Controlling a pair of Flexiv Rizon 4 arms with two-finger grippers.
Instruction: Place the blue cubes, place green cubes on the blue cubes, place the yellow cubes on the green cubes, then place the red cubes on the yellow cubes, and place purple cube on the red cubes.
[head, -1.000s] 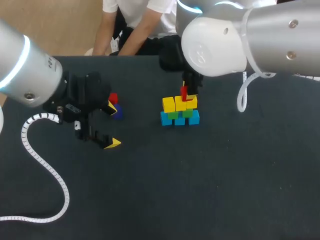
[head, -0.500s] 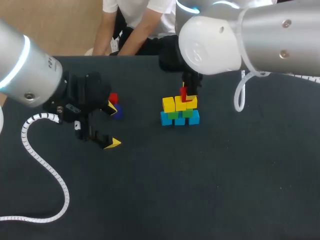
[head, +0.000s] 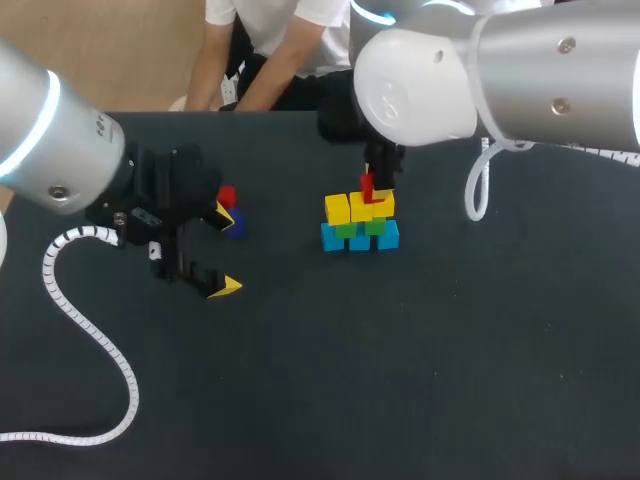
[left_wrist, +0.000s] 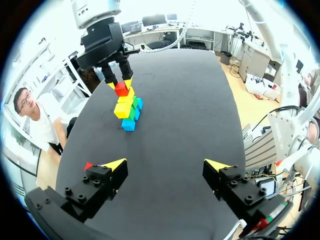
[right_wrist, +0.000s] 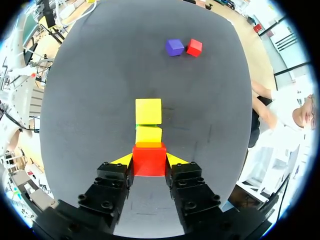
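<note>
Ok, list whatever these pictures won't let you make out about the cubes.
- Right wrist view: green cubes and blue cubes, hidden under the yellow cubes and the red cube in the right gripper.
- Left wrist view: loose red cube and purple cube, mostly behind a finger of the left gripper.
- Every view: whether the red cube rests on the yellow cubes.

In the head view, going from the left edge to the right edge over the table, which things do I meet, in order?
A white coiled cable → left gripper, jaws open → stack of cubes → right arm's white cable loop.
</note>
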